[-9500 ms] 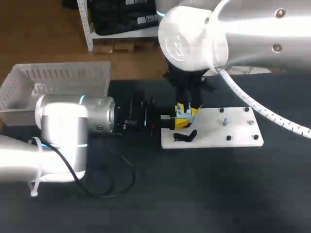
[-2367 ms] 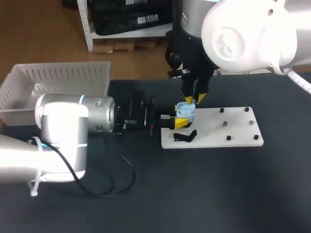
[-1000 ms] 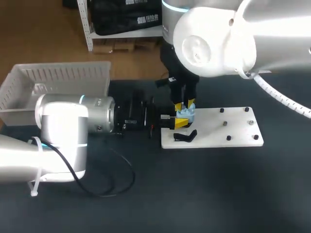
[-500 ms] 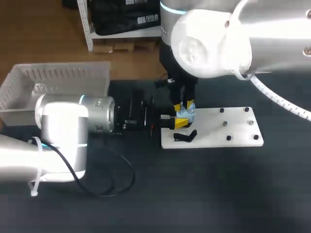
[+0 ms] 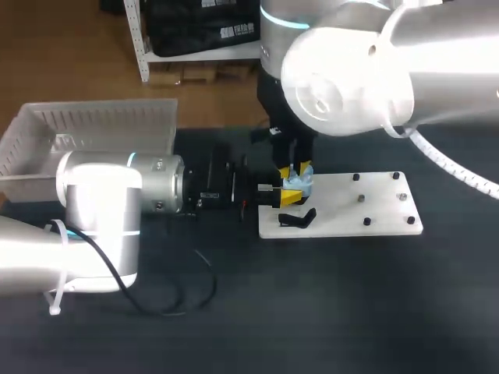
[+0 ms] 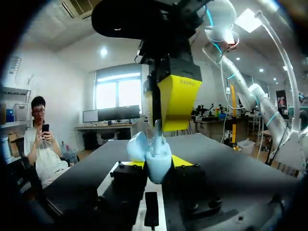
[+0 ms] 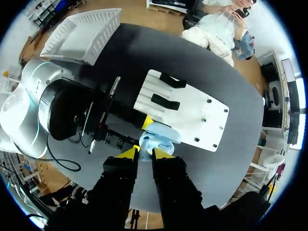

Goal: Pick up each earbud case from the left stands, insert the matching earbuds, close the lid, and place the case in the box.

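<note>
Above the left end of the flat white stand board (image 5: 382, 212), left gripper (image 6: 159, 164) clamps the open light-blue plastic earbud case (image 6: 155, 158) upright, right gripper (image 7: 144, 153) just above, nearly closed, pinching a small light-blue earbud (image 6: 158, 131).
</note>
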{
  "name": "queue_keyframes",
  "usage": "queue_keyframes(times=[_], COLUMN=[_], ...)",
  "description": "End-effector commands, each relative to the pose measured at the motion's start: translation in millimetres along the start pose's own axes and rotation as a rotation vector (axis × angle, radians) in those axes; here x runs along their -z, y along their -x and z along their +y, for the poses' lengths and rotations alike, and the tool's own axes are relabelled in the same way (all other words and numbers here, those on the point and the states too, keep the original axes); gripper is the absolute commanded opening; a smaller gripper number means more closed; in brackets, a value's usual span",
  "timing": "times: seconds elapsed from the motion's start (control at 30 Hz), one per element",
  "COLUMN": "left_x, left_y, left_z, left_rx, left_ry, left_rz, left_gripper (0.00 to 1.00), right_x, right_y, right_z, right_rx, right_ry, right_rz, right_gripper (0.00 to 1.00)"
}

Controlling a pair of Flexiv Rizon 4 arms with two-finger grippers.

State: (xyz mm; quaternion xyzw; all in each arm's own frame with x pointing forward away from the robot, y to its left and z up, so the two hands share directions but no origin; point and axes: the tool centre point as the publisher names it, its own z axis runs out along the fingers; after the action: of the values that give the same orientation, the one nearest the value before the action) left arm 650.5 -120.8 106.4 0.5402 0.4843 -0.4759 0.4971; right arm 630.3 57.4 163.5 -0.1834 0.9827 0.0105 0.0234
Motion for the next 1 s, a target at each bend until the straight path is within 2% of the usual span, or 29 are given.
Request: queue_keyframes(times=[0.03,1.0], left_x=[-0.3,-0.3], left_y=[-1.0,-1.0], left_z=[0.9,0.9], left_rx=[-0.002,-0.002], left_ry=[-0.001,-0.001], left_rz=[-0.004,-0.004], left_gripper=[0.00,0.00], right_x=[-0.6,-3.4], right_y=[-7.1,-4.2], right_z=[-0.7,-2.7], right_rx=[-0.002,-0.012], right_ry=[0.000,0.004], right_rz=[-0.025,-0.040], right_gripper=[0.00,0.00])
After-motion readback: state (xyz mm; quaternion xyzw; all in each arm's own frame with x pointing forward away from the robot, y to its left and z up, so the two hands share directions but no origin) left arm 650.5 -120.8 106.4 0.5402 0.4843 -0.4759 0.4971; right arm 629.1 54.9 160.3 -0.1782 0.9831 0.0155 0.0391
